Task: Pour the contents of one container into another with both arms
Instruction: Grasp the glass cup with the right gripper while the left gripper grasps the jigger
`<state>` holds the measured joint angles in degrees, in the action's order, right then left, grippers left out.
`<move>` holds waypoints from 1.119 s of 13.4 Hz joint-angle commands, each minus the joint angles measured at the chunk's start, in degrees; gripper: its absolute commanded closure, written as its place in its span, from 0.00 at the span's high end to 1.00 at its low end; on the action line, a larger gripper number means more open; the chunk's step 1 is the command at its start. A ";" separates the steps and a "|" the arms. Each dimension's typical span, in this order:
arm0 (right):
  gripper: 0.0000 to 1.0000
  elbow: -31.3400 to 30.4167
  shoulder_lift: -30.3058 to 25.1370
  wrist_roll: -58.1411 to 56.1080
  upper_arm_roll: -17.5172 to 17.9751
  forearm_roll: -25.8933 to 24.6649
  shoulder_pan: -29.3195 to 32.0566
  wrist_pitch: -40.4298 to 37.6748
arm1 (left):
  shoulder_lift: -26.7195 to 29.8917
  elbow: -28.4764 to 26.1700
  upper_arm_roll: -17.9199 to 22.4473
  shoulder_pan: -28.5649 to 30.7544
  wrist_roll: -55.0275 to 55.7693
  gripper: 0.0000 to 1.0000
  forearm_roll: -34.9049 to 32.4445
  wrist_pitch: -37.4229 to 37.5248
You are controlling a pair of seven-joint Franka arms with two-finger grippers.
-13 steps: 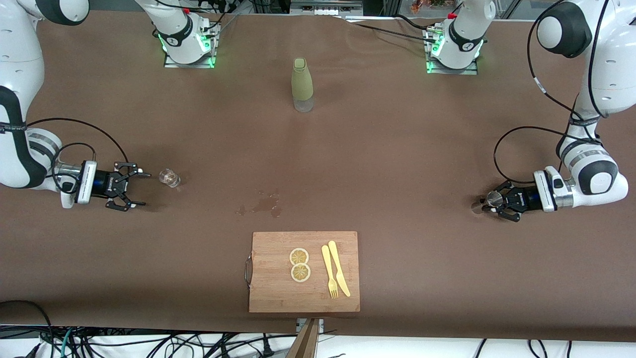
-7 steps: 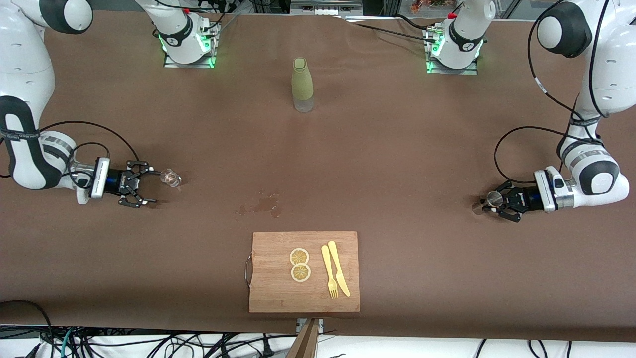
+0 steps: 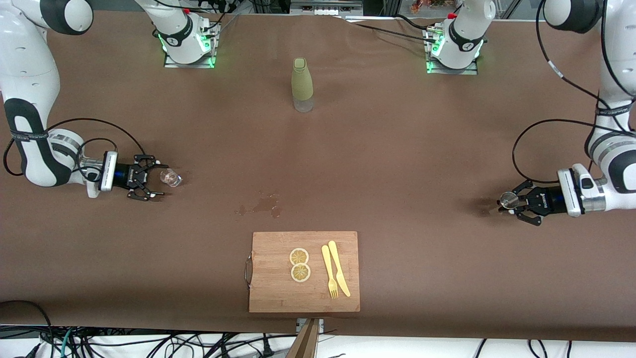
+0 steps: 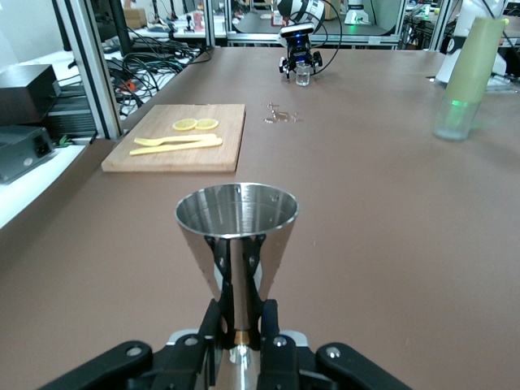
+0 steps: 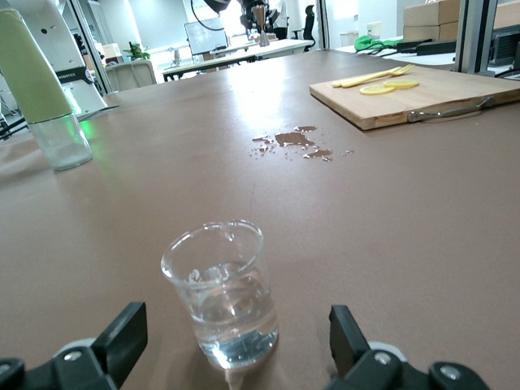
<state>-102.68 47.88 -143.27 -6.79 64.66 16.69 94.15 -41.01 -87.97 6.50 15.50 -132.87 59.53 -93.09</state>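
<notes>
left gripper (image 3: 512,203) is pinching the jigger (image 3: 507,200) at its waist, and it is now carrying it clear of the tabletop (image 3: 377,149) near the left arm's end, having shifted outward toward that edge since a second ago; judging by that, the pick-up is done. right gripper (image 3: 155,185) is closing in on the glass cup (image 3: 170,177), which is standing near the right arm's end; fingers are spread wide on either side of it, not yet touching, where a second ago they were short of it. grasp looks like the next step, then bringing both together. cup is looking partly filled with clear liquid. jigger's contents are hard to make out; its lower cone is hidden by the fingers.
</notes>
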 commanded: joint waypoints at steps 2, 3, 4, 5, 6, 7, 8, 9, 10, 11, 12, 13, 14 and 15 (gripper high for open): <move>1.00 -1.11 -0.33 -2.35 0.29 2.48 -0.17 -0.90 | 2.25 -2.20 -0.35 -6.08 6.37 0.00 -0.56 -3.67; 1.00 -1.11 -0.16 -2.53 0.38 2.83 -0.34 -0.90 | 2.52 -2.20 -0.35 -6.79 7.88 0.00 -0.29 -3.67; 1.00 -1.11 0.19 -2.54 0.64 3.27 -0.52 -0.90 | 2.43 -2.20 -0.61 -6.97 8.41 0.00 -0.03 -3.85; 1.00 -1.11 0.28 -2.54 0.64 3.28 -0.87 -0.90 | 2.26 -2.99 -1.13 -7.15 8.51 0.00 1.10 -4.98; 1.00 -1.11 0.63 -2.62 0.73 3.54 -1.22 -0.90 | 2.17 -4.65 -1.66 -7.59 8.59 0.00 2.25 -6.30; 1.00 -1.11 0.98 -2.71 0.73 4.32 -1.40 -0.99 | 2.25 -5.19 -2.45 -7.77 8.59 0.00 2.52 -6.83; 1.00 -1.11 1.25 -3.32 1.08 4.50 -1.66 -1.34 | 2.25 -5.19 -2.80 -8.99 8.68 0.00 2.43 -7.01; 1.00 -1.03 1.51 -4.28 1.08 4.59 -1.92 -1.34 | 2.25 -5.10 -2.89 -9.96 8.60 0.00 2.17 -7.10; 1.00 -1.03 1.86 -4.64 1.08 4.86 -2.10 -1.43 | 2.17 -5.02 -3.16 -11.71 8.42 0.00 1.91 -8.23; 1.00 -1.03 2.04 -4.73 1.17 4.86 -2.36 -1.43 | 2.08 -5.10 -3.77 -13.20 8.51 0.00 1.91 -10.68; 0.99 -1.11 2.39 -4.73 1.26 4.86 -2.54 -1.51 | 1.90 -5.19 -4.47 -14.87 8.77 0.00 2.25 -12.88; 0.98 -1.03 2.65 -5.08 1.60 5.29 -2.54 -1.52 | 1.73 -5.28 -4.56 -17.24 11.47 0.00 2.35 -14.38; 0.92 -1.03 2.74 -6.48 1.61 5.73 -2.63 -1.52 | 1.47 -5.28 -4.56 -19.26 14.28 0.00 2.35 -15.96; 0.86 -1.03 2.74 -7.36 1.61 5.74 -2.63 -1.52 | 1.46 -5.10 -4.74 -21.11 15.18 0.00 2.43 -18.41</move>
<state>-103.31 50.27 -148.19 -5.27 69.00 14.09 93.15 -40.16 -92.21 1.39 -2.46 -119.94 60.51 -108.18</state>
